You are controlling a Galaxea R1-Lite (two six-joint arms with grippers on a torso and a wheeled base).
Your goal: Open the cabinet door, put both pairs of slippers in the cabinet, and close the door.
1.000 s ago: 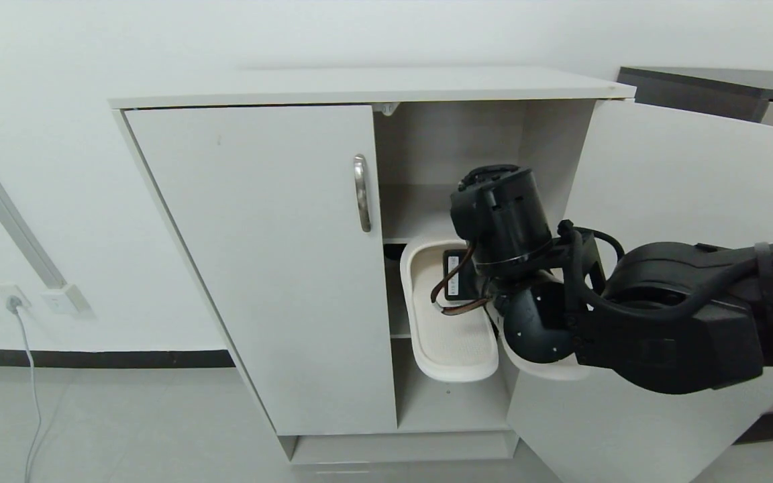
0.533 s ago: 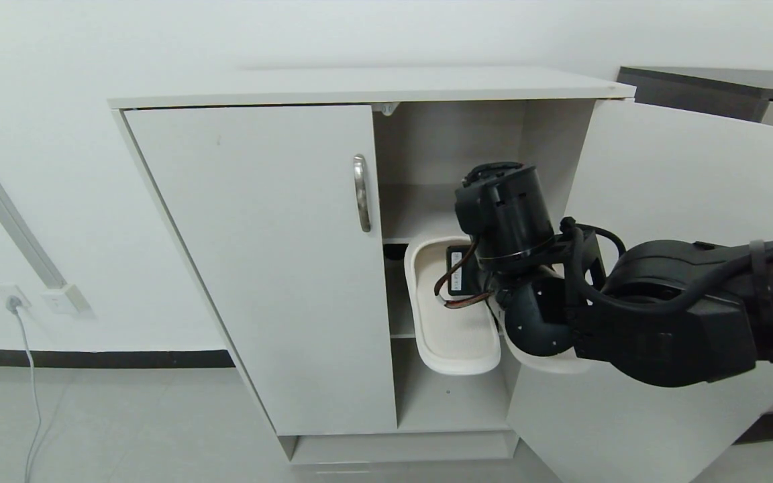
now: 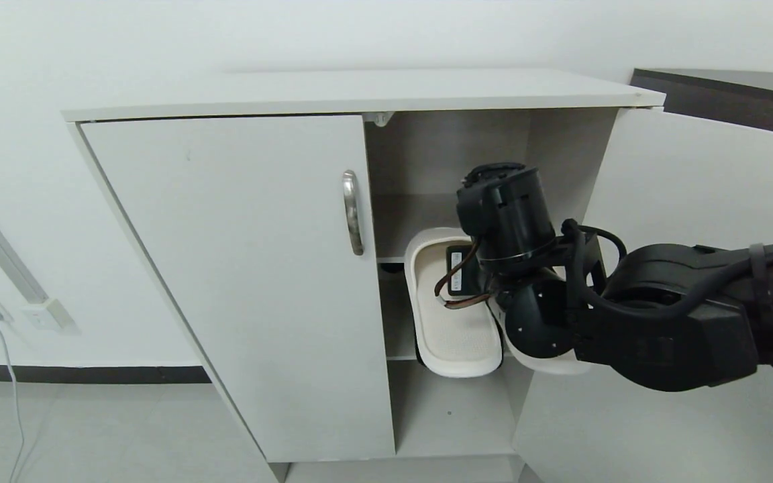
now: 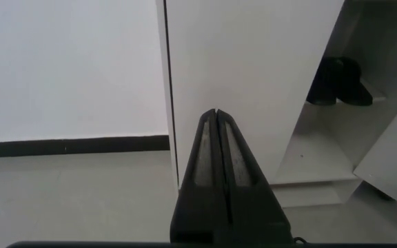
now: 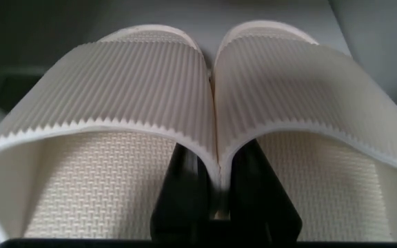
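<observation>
Whole view is sitting closer to the cabinet (image 3: 359, 90) than half a second ago, so that's the camera moving. The cream slippers (image 3: 457, 335) are riding at the same height, toes still crossing the upper shelf edge.

Left gripper (image 4: 216, 116) is hanging low in front of the cabinet, fingers pressed together, holding nothing. The left door (image 3: 239, 282) is staying shut, and the black slippers (image 4: 340, 81) are sitting on a shelf inside. Right gripper (image 5: 217, 172) is pinching both cream slippers by their inner straps at the open right half, heels sticking out. The right door (image 3: 695, 235) is hanging wide open. Grey floor (image 3: 91, 429), white wall (image 3: 24, 67).
</observation>
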